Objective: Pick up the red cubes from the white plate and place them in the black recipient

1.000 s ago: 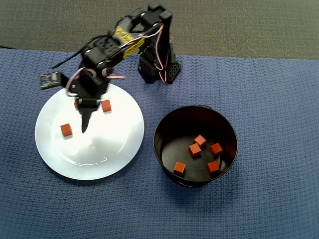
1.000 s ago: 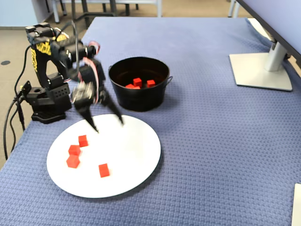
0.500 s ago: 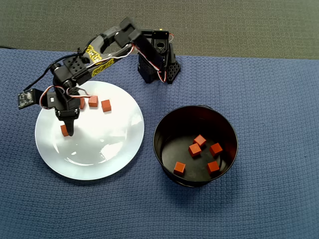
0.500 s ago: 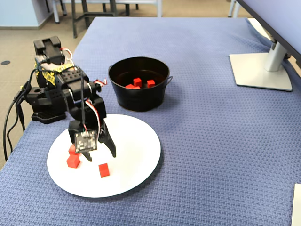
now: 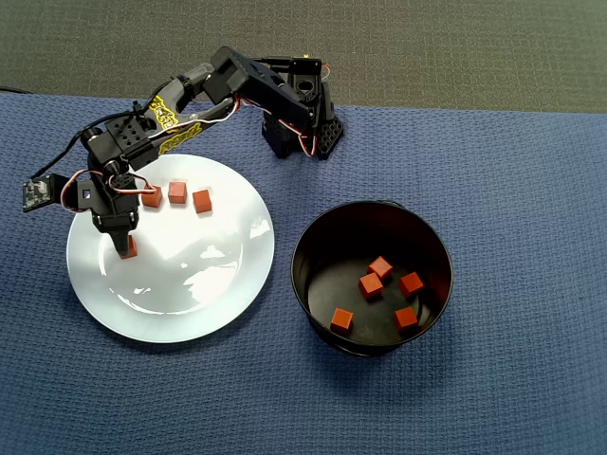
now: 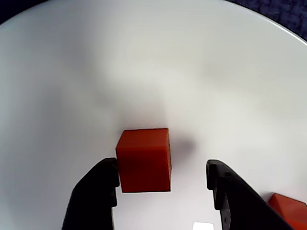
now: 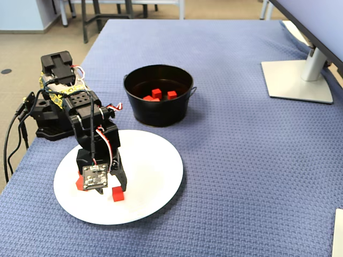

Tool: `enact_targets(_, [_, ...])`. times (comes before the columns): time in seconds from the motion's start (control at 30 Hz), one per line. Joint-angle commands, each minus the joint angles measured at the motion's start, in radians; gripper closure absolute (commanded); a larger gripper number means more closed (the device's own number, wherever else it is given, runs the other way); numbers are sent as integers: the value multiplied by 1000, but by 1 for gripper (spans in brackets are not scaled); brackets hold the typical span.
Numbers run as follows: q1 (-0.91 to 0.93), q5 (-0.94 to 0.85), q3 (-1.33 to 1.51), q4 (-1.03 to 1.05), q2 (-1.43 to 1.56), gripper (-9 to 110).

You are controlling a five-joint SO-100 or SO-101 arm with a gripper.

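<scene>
In the overhead view the white plate point(image 5: 209, 284) lies on the left with three red cubes point(image 5: 177, 192) in a row near its far edge. A further red cube point(image 6: 144, 159) sits at the plate's left side, between the fingers of my gripper point(image 6: 162, 167). The gripper is open and low over the plate. Its left finger point(image 6: 98, 189) touches the cube, and the right finger point(image 6: 230, 191) stands clear of it. In the fixed view the gripper point(image 7: 112, 188) points down at this cube point(image 7: 118, 194). The black recipient point(image 5: 296, 270) on the right holds several red cubes point(image 5: 371, 284).
The arm's base point(image 5: 303, 128) stands at the table's far edge, behind the plate and the black recipient. A blue cloth point(image 5: 512, 209) covers the table. In the fixed view a monitor foot point(image 7: 297, 80) stands at the far right and cables point(image 7: 13, 139) hang off the left.
The arm has swung left across the plate and come down. The open fingers now straddle the cube at the plate's left side. No cube has moved.
</scene>
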Motion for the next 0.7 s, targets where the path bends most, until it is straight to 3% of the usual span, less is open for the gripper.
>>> enact_targets(0.0, [21,-11,-87,-15,-3,90])
enact_targets(0.4, [29,-2,-106,-32,-32,101])
enact_targets(0.67, [-77,181,51,8,287,101])
